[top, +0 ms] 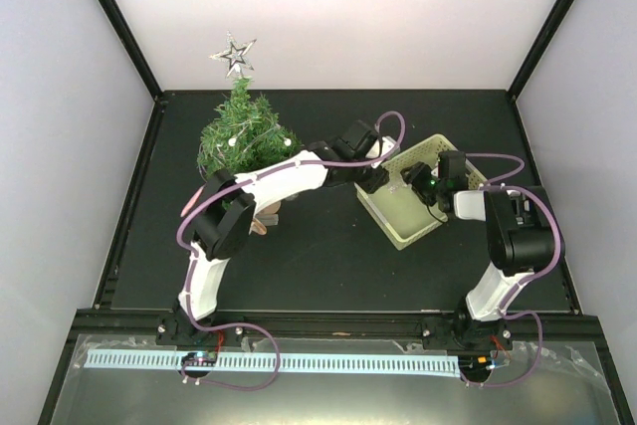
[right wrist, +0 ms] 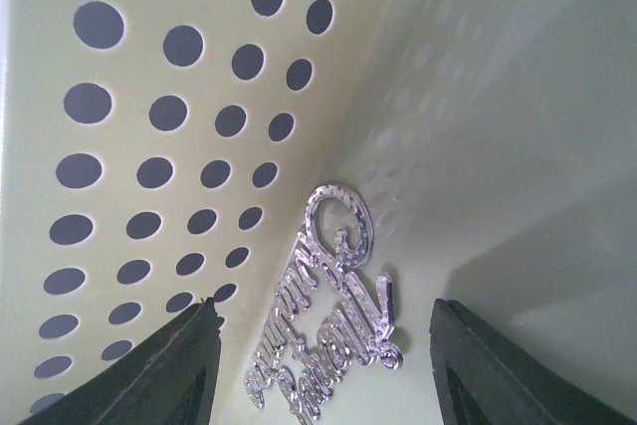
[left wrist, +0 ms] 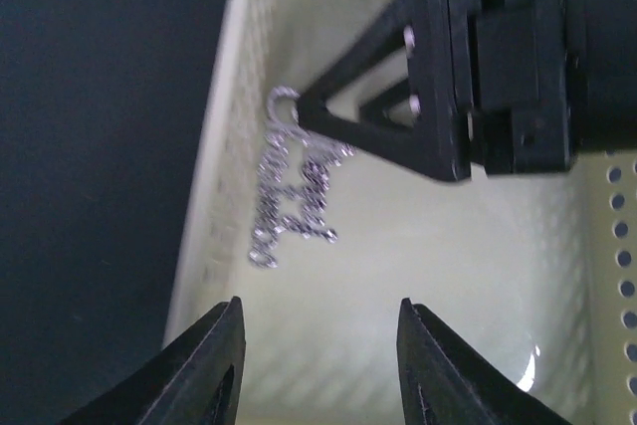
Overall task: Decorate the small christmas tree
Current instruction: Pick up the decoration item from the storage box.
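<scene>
The small christmas tree stands at the back left of the black mat, with a silver star on top and small white beads on its needles. A silver glitter script ornament lies on the floor of a pale green perforated basket, against one wall; it also shows in the left wrist view. My right gripper is open, low inside the basket, its jaws either side of the ornament. My left gripper is open and empty, hovering over the basket's left side, facing the right gripper's fingers.
The left arm reaches across in front of the tree and hides most of its wooden base. The basket wall with round holes is close on the right gripper's left. White walls and black frame posts enclose the mat.
</scene>
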You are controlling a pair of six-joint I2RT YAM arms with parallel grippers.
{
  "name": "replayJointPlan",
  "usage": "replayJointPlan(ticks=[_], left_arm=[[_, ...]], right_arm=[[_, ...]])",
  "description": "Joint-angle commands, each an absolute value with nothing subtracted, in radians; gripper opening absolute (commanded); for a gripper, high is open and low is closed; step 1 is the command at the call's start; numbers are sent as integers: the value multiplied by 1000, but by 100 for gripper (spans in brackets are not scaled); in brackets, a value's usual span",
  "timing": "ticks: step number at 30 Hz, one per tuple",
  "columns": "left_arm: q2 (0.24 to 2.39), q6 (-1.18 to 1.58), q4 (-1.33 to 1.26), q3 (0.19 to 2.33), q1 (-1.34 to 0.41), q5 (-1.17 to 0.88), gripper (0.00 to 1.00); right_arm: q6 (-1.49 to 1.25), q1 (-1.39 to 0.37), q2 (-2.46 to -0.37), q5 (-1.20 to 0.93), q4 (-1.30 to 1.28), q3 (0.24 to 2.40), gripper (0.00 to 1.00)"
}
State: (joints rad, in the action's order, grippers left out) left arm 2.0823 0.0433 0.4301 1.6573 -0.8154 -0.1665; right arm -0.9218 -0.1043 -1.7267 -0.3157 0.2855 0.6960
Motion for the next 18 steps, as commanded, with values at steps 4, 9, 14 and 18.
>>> replayJointPlan(ticks=[4,9,14,18], left_arm=[[2058,-17,458,1748,-785,-56,49],[2112,-16,493,1764,-758,-109,50],[2147,-24,542,1783,-756,-224,40],[2148,-8,527,1756,-758,-262,33]], right_arm=[[-914,-97,-1722,-275,223,680,59],[-912,-92,-1722,-286,215,687,59],[-890,-92,-1701,-297,188,699,60],[-884,-92,-1697,-307,175,703,60]])
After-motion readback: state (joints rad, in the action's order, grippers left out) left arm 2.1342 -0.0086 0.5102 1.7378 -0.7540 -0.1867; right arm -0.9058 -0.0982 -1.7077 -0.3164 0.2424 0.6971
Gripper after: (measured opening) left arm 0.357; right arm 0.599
